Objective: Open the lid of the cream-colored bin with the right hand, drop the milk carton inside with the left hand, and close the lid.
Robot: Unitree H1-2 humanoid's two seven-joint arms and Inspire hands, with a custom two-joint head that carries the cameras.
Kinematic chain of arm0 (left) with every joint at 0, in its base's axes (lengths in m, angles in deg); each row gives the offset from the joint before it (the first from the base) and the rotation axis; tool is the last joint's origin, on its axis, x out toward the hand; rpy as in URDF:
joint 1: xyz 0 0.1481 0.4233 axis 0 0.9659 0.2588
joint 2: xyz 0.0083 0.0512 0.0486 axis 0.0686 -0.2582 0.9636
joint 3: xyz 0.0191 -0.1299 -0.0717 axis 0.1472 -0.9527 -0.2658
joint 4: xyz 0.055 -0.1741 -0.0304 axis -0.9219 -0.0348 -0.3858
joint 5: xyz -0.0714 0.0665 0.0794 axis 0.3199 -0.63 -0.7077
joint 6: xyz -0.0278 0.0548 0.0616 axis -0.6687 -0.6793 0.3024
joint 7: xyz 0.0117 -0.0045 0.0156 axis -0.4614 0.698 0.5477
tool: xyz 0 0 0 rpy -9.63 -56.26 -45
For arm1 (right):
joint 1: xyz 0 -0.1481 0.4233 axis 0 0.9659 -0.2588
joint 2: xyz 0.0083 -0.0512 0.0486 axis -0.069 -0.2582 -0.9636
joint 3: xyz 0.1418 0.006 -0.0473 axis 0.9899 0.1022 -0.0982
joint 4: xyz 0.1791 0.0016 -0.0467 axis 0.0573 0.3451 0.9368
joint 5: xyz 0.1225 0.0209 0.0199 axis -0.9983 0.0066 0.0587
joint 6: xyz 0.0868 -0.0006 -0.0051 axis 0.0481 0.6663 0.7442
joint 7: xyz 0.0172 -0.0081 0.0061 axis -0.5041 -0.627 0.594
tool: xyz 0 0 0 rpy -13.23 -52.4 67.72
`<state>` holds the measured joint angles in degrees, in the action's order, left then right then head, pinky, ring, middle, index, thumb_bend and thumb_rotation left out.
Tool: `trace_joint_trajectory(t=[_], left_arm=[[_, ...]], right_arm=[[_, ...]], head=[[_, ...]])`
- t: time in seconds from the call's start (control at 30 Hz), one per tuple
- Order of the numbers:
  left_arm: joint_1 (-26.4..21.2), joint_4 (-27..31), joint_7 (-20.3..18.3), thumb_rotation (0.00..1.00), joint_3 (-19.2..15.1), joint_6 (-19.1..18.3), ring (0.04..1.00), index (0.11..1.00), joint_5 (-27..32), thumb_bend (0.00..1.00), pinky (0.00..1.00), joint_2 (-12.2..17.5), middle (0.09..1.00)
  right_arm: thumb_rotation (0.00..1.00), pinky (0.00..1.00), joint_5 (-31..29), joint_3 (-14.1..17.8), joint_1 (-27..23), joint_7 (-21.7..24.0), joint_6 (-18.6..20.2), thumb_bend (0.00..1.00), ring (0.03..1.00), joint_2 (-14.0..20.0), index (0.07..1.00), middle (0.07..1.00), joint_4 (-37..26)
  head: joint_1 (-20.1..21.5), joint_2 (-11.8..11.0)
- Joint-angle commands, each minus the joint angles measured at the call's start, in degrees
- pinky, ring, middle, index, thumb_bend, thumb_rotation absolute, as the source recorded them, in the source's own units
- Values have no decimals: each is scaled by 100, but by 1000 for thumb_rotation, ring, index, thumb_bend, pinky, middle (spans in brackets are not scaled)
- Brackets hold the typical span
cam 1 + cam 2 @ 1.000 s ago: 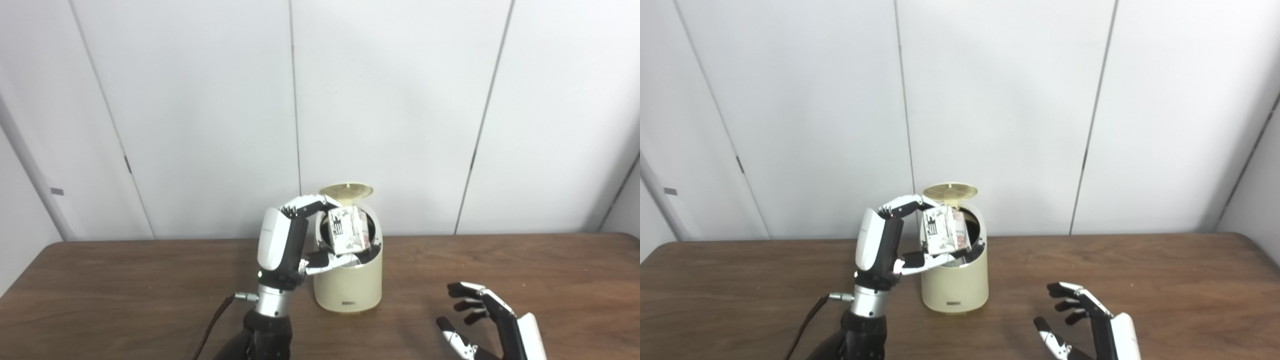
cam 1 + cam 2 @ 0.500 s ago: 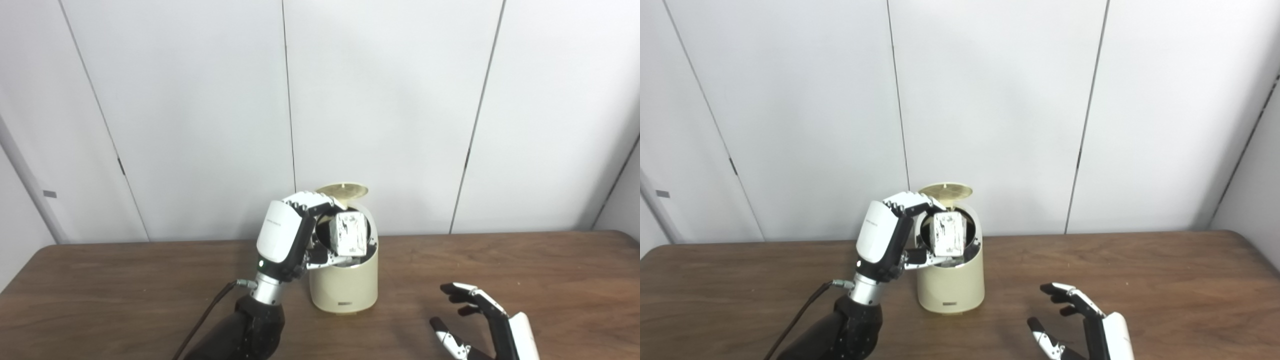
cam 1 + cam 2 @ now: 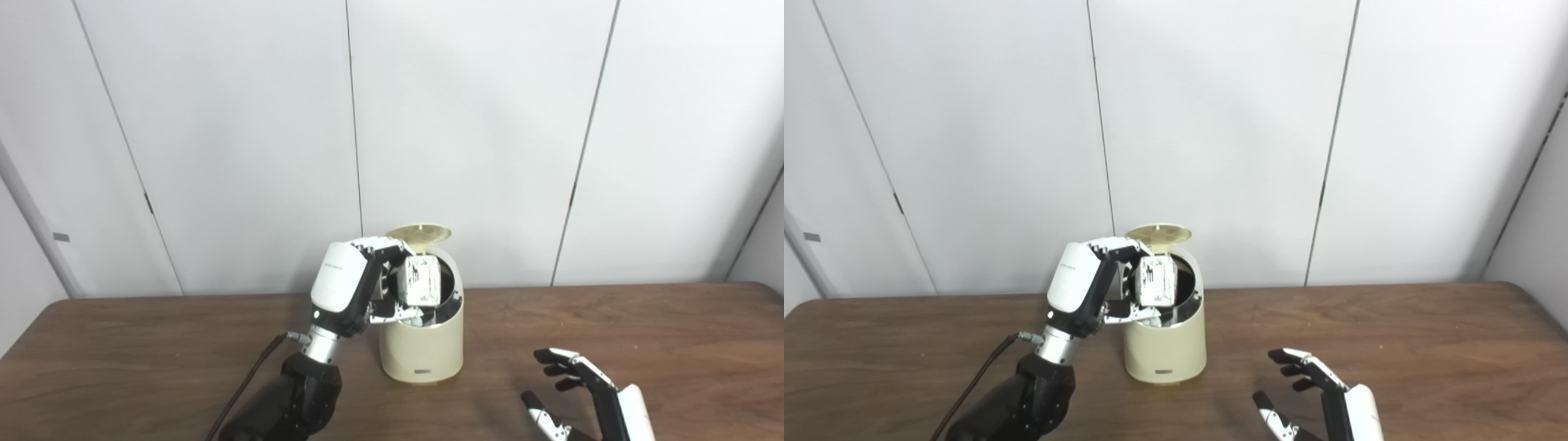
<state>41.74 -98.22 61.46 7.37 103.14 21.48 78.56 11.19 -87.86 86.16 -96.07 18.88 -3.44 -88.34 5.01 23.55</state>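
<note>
Milk carton (image 3: 419, 280), clamped in left robot hand (image 3: 343, 286), tilted over open bin (image 3: 421, 343) mouth mid-worktop; right robot hand (image 3: 588, 392) spread, empty, near front edge.

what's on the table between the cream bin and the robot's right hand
Nothing: only bare wooden table lies between the cream-colored bin and the open right hand, in both eye views.

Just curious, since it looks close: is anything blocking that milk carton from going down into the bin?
Nothing visible does. The lid stands open behind, and the left hand holds the milk carton in the cream-colored bin's open mouth.
</note>
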Motion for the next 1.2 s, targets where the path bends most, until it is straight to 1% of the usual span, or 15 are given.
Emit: trace_joint_trajectory(t=[0.0, 0.07, 0.13, 0.2, 0.23, 0.4, 0.43, 0.47, 0.5, 0.53, 0.6, 0.7, 0.77, 0.97, 1.17], left_arm=[[-276, 52, 29, 0, -113, 91, 435, 495, 65, 505, 376, 40, 474], [-270, 18, 3, 0, -152, 91, 445, 490, 47, 506, 398, 33, 476], [-265, -12, -23, 0, -192, 91, 456, 480, 42, 506, 385, 23, 481], [-269, -53, -57, 0, -216, 91, 432, 495, 77, 505, 329, 22, 473], [-266, -62, -89, 0, -241, 91, 430, 497, 86, 505, 323, 19, 473], [-195, -3, -366, 0, -387, 90, 472, 471, 232, 506, 406, 4, 486], [-180, 30, -468, 0, -364, 90, 468, 474, 323, 515, 413, 28, 487], [-156, 81, -692, 0, -378, 91, 479, 481, 455, 520, 424, 50, 487], [-133, 135, -892, 115, -384, 91, 502, 510, 548, 755, 443, 76, 510], [-112, 187, -1064, 223, -389, 90, 533, 546, 605, 901, 471, 103, 536], [-76, 270, -1295, 361, -413, 90, 579, 606, 638, 981, 508, 136, 581], [8, 414, -1687, 507, -560, 79, 650, 683, 608, 1000, 569, 134, 644], [68, 497, -1922, 545, -673, 55, 682, 719, 611, 1000, 602, 119, 675], [165, 649, -2337, 585, -946, -23, 732, 772, 510, 1000, 655, 69, 729], [216, 705, -2504, 605, -1125, -24, 746, 778, 451, 1000, 666, 10, 738]], right_arm=[[290, 533, -49, -167, 214, -70, -21, 223, 641, -335, 676, 683, 84], [296, 534, -72, -171, 225, -54, -35, 222, 642, -324, 677, 684, 65], [291, 527, -100, -173, 229, -59, -83, 223, 634, -312, 675, 679, 68], [298, 529, -97, -174, 235, -47, -64, 223, 636, -307, 674, 678, 52], [304, 533, -96, -175, 238, -46, -63, 223, 641, -306, 676, 680, 47], [271, 538, -109, -169, 252, -44, -40, 228, 643, -321, 674, 676, 20], [263, 535, -106, -167, 254, -41, -22, 228, 642, -326, 673, 675, 8], [258, 533, -93, -168, 256, -36, -3, 226, 639, -328, 673, 674, -10], [255, 533, -81, -170, 254, -45, -19, 225, 639, -325, 672, 675, -9], [250, 528, -73, -170, 251, -53, -40, 225, 634, -322, 670, 672, -2], [259, 523, -65, -170, 248, -68, -68, 226, 630, -320, 668, 668, 14], [277, 528, -66, -170, 245, -53, -41, 223, 636, -317, 671, 672, 14], [273, 530, -24, -172, 249, -57, -3, 221, 636, -326, 669, 671, -9], [244, 529, -26, -184, 246, -37, 50, 220, 635, -320, 671, 673, -32], [246, 525, -38, -187, 243, -52, 35, 226, 631, -305, 668, 668, -16]], head=[[7, 5], [1, 22], [-3, 34], [-7, 41], [-5, 43], [-19, 64], [-19, 64], [-22, 73], [-22, 73], [-22, 73], [-22, 73], [-25, 71], [-25, 71], [-32, 72], [-39, 70]])
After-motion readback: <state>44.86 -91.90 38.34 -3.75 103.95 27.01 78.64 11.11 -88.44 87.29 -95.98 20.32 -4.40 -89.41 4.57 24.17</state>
